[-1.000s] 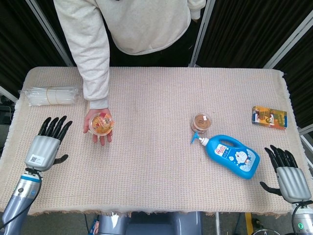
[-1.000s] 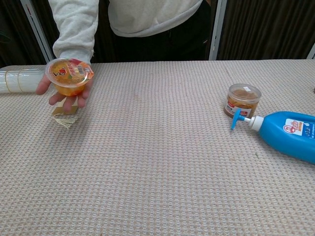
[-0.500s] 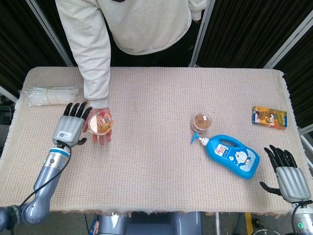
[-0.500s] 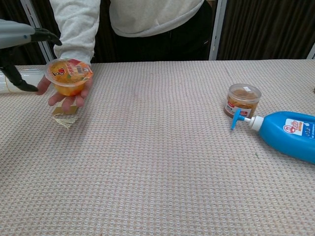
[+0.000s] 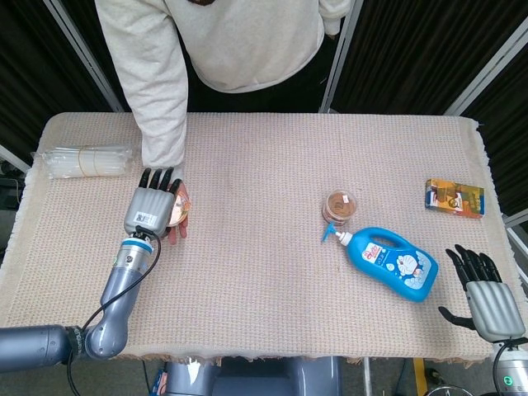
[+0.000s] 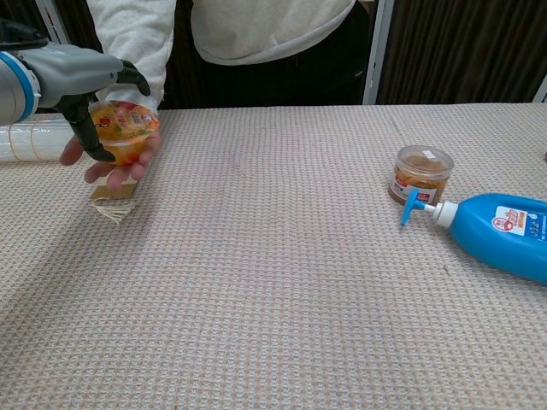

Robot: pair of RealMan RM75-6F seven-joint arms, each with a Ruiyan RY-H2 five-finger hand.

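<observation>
A person's hand [image 6: 120,168] holds out an orange fruit cup [image 6: 128,135] with a printed lid at the table's left. My left hand [image 5: 153,206] reaches over that cup [image 5: 181,206]; in the chest view this hand [image 6: 81,77] has its fingers stretched above the lid and its thumb down the cup's left side. The cup still lies in the person's palm. My right hand [image 5: 487,301] hangs by the table's front right edge with fingers spread and nothing in it, just right of the blue bottle [image 5: 388,260].
A small brown jar [image 6: 420,173] stands beside the lying blue pump bottle [image 6: 504,232]. A colourful box [image 5: 454,197] lies at the far right. A clear plastic packet [image 5: 87,161] sits at the far left. A small paper sachet [image 6: 109,205] lies under the person's hand. The person's sleeve [image 5: 161,107] crosses the back left.
My left hand has swung from the table's front left up and right, arriving over the fruit cup in the person's palm. The right hand has stayed still.
</observation>
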